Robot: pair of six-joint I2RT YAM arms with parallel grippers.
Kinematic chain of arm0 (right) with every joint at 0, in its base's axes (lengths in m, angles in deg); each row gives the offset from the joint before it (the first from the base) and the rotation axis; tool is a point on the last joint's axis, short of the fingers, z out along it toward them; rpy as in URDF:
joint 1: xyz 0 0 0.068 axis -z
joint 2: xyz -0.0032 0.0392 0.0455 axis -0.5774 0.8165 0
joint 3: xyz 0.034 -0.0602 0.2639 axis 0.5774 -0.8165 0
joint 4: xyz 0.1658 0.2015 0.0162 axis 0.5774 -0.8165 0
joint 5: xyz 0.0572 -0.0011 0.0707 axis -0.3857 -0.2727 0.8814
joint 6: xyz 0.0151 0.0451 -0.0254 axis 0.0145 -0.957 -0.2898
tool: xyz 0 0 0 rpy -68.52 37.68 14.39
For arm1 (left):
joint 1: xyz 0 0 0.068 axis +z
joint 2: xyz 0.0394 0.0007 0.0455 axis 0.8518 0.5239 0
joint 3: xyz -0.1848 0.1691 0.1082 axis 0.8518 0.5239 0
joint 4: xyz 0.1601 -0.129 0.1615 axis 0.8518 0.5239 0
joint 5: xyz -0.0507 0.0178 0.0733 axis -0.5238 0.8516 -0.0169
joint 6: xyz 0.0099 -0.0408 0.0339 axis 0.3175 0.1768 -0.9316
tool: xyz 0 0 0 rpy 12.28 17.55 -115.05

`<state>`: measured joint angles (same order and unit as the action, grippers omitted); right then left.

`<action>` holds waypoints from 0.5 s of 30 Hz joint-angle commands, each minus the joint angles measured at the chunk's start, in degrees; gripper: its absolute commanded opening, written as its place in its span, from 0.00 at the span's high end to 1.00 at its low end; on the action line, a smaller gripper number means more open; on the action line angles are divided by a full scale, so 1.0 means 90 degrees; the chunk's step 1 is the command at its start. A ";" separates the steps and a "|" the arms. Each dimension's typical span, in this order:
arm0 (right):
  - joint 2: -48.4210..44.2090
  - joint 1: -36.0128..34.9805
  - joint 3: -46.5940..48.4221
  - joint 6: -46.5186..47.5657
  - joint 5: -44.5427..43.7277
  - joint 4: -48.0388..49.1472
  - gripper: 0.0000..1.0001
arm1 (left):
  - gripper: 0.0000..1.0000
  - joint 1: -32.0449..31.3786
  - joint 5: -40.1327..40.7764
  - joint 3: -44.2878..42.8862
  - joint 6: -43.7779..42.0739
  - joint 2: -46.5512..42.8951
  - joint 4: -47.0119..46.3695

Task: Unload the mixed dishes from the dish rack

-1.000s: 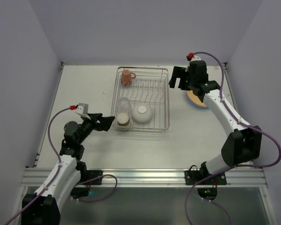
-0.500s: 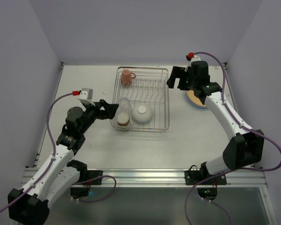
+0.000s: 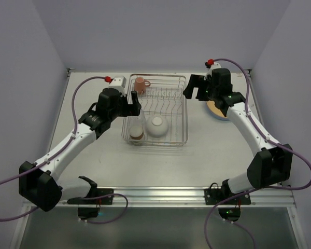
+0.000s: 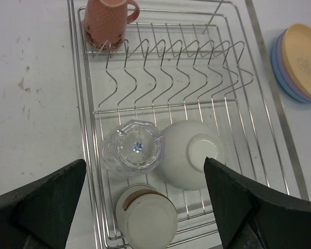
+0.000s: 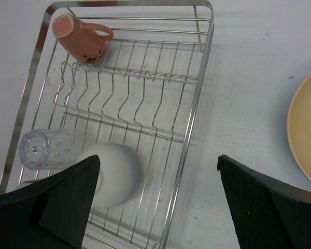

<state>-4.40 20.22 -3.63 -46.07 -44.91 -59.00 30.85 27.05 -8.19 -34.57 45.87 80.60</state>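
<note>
The silver wire dish rack point(image 3: 185, 111) sits mid-table. It holds a salmon-pink mug point(image 3: 140, 85) upside down at its far left corner, a clear glass point(image 3: 137, 115), a white bowl point(image 3: 157, 126) upside down, and a small brown cup point(image 3: 136, 134) at the near left. The three plates, yellow-orange on top point(image 3: 217, 110), are stacked on the table to the right of the rack. My left gripper point(image 3: 133, 101) is open and empty, above the rack's left side over the glass point(image 4: 133, 146). My right gripper point(image 3: 192, 88) is open and empty, above the rack's right rim point(image 5: 199, 98).
The plate tines point(image 4: 171, 67) stand bare across the middle of the rack. The table's metal rail runs along its near edge. The plate stack lies close to the right arm.
My left arm has swung from the table left of the rack to above the rack's left side. My right gripper has shifted slightly left toward the rack.
</note>
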 commanded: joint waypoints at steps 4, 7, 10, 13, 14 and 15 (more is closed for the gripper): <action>-0.0389 -0.0027 -0.0067 -0.0100 0.0337 0.0321 0.01 | 0.00 -0.0142 0.0289 -0.0734 -0.0574 0.0457 0.0934; -0.0437 -0.0027 -0.0096 -0.0100 0.0386 0.0350 0.01 | 0.00 -0.0152 -0.0053 -0.0802 -0.1101 0.0613 0.0836; -0.0438 -0.0027 -0.0096 -0.0100 0.0445 0.0360 0.01 | 0.00 -0.0142 -0.0346 -0.0744 -0.1668 0.0740 0.0845; -0.0428 -0.0027 -0.0077 -0.0100 0.0484 0.0360 0.01 | 0.00 -0.0152 -0.0376 -0.0627 -0.1690 0.0809 0.0826; -0.0428 -0.0027 -0.0067 -0.0100 0.0484 0.0350 0.01 | 0.00 -0.0152 -0.0405 -0.0597 -0.1669 0.0809 0.0787; -0.0428 -0.0027 -0.0067 -0.0100 0.0484 0.0360 0.01 | 0.00 -0.0142 -0.0541 -0.0520 -0.1640 0.0819 0.0729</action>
<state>-6.69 20.22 -3.93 -46.49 -42.05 -57.36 29.78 25.36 -12.85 -46.46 53.11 87.14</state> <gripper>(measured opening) 0.987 0.999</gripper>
